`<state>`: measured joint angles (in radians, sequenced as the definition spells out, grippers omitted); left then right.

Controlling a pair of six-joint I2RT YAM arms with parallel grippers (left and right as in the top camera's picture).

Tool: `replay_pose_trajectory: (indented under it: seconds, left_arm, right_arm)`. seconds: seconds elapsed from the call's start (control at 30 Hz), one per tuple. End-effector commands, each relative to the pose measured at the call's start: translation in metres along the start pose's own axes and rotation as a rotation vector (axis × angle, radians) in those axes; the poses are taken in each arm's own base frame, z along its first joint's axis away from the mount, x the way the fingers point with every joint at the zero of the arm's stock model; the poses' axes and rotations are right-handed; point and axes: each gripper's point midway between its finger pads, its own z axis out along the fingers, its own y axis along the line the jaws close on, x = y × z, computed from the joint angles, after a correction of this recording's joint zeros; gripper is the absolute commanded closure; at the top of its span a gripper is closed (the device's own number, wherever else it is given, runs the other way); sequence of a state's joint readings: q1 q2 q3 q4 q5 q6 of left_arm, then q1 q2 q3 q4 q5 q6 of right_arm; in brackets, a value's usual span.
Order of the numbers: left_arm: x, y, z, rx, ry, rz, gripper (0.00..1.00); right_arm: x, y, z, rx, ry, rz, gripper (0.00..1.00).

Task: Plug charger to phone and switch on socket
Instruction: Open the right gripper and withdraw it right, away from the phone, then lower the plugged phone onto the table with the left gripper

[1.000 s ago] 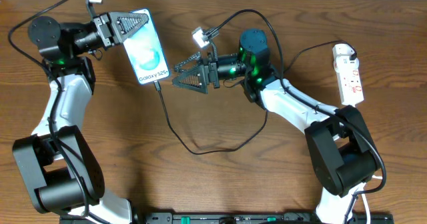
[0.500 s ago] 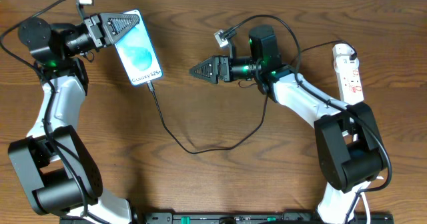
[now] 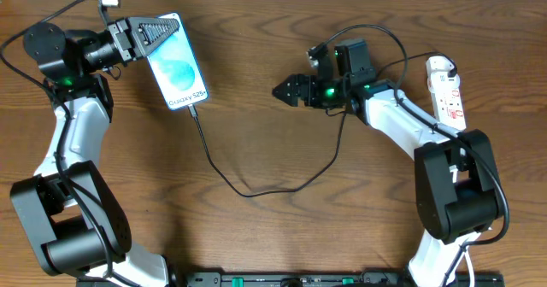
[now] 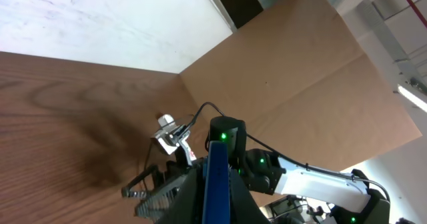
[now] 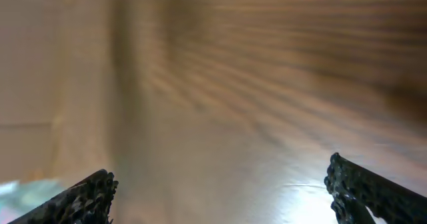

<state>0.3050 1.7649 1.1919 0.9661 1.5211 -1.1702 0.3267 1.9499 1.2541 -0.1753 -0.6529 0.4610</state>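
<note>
Your left gripper [image 3: 162, 29] is clamped on the phone [image 3: 179, 69] at the far left of the bench [image 3: 273, 236], gripping its far end so the blue screen faces up and the body slants toward the near right. In the left wrist view the phone shows edge-on as a thin blue strip [image 4: 217, 184] pinched between the fingers. The charger [image 3: 248, 193] has its plug tip against the phone's near short edge; from there the thin black cable runs nearer to you, bends across the middle of the bench and climbs toward your right arm, where you lose it behind the arm. Your right gripper [image 3: 282, 90] hangs over the bare wood right of the phone and well apart from it, pointing left, with its jaws spread wide and nothing between them: in the right wrist view the two fingers [image 5: 363, 184] sit at opposite edges of the picture with only blurred wood in between. The socket [image 3: 447, 95] lies at the far right edge of the bench, a white strip with small red marks, beyond your right arm and touched by neither gripper.
</note>
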Motion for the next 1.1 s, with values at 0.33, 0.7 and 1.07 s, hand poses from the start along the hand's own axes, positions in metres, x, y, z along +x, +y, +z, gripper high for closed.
replay_pose_trajectory:
  seconds: [0.33,0.7,1.07]
  left_arm:
    - [0.018,0.025,0.003,-0.045,0.015,-0.112,0.93]
    - [0.061,0.084,0.013,-0.270,0.023,-0.218,0.93]
    - [0.126,0.126,0.031,-0.588,0.183,-0.251,0.93]
  right_arm:
    - [-0.044,-0.007,-0.052,0.244,-0.205,-0.112,0.01]
    - [-0.054,0.014,-0.115,0.378,-0.320,-0.149,0.01]
    - [-0.047,0.016,-0.123,0.392,-0.306,-0.140,0.01]
